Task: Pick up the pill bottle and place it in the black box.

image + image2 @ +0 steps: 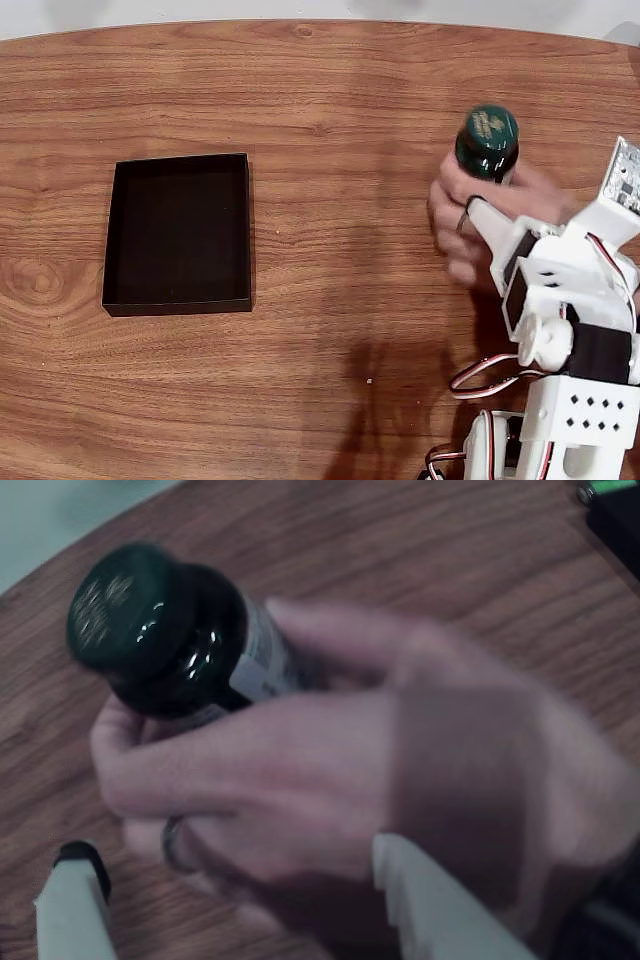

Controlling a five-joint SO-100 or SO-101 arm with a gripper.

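A person's hand [452,215] holds the pill bottle [487,141] at the right side of the table in the fixed view. The bottle's dark-green cap faces up. In the wrist view the bottle [150,630] is tilted, with its pale label partly under the fingers of the hand [300,770]. My gripper [475,215] sits right by the hand, just below the bottle. In the wrist view my gripper [230,850] is open, its white fingers [70,905] standing wide apart on either side of the hand. The black box [180,230] lies empty far to the left.
The wooden table [340,330] is bare between box and arm. The arm's white base and cables [560,410] fill the lower right corner. A dark object with a green part [612,492] shows at the wrist view's top right.
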